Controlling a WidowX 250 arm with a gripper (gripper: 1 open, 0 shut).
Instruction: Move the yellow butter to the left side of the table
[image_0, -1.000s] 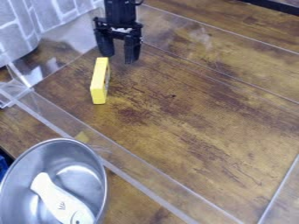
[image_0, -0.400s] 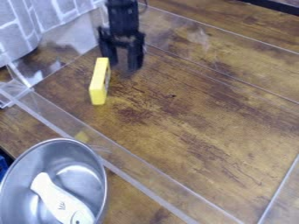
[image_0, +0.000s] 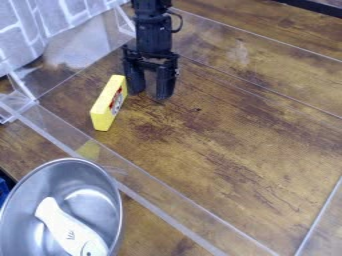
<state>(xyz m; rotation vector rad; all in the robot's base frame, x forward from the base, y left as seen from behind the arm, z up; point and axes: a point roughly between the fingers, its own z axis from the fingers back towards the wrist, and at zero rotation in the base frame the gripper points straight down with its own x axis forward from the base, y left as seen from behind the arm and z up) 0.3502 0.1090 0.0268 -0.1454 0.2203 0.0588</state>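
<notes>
"Starting with the butter (image_0: 108, 103): any change?"

"Yes. Shifted a little down and left in the picture, and turned slightly, with more of the label on show. Now in the upper left of the frame, on the table (image_0: 221, 125), just short of the clear edging (image_0: 78, 139)."

"Good for the task?"

"Probably, if 'left' means the left of the picture. A small gain, likely from a nudge rather than a lift. Hard to call finished."

"And pointing which way?"

"Long axis running from upper right to lower left, near end toward the bowl (image_0: 94, 190). Closer to upright in the picture a second ago; more slanted now. Label facing right, toward the gripper (image_0: 151, 96)."

"Gripper holding anything?"

"No. Fingers spread, with a gap between, just to the right of the butter. Lower and farther right than before. Contact with the near finger impossible to tell."

"Next, then?"

"Perhaps push left again, low and square to the long side. Beware of pressing near one end: likely to spin the butter instead of sliding it."
</notes>
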